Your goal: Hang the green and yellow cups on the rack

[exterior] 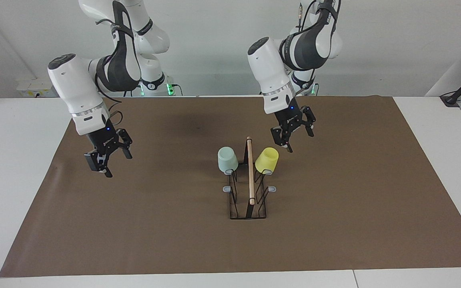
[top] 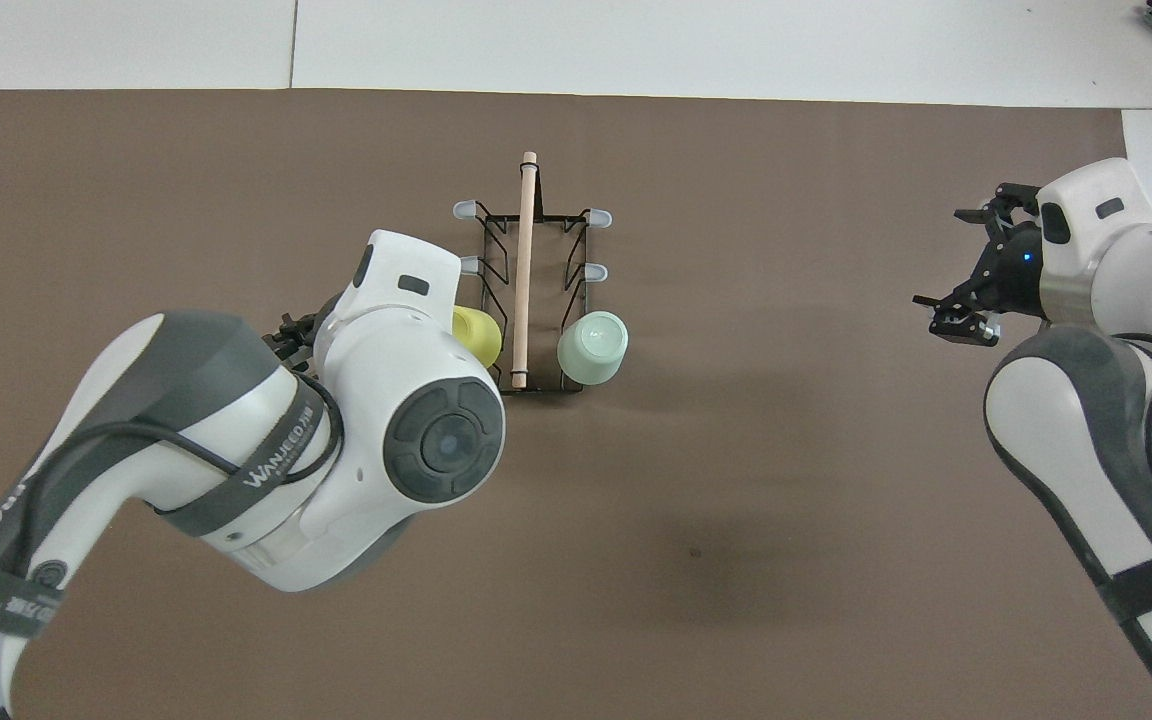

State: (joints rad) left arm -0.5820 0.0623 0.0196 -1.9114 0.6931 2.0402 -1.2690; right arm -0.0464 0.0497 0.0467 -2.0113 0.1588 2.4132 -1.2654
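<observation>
Both cups are sitting upside down on the rack [exterior: 249, 188] now, so the hanging itself looks done; only clearing the arms away seems left. The mint green cup [exterior: 227, 159] is capping a peg on the side toward the right arm, the yellow cup [exterior: 267, 159] the matching peg at the rack's one o'clock in the facing view, both on the pair nearest the robots. The rack's wooden rod [exterior: 250, 170] is running twelve to six, straight away from the robots, mid-brown mat [exterior: 134, 224] on the worktop. The left pincer [exterior: 293, 134] is hovering just beside the yellow cup, spread and empty. The right pincer [exterior: 108, 157] is waiting, spread, over bare mat.
</observation>
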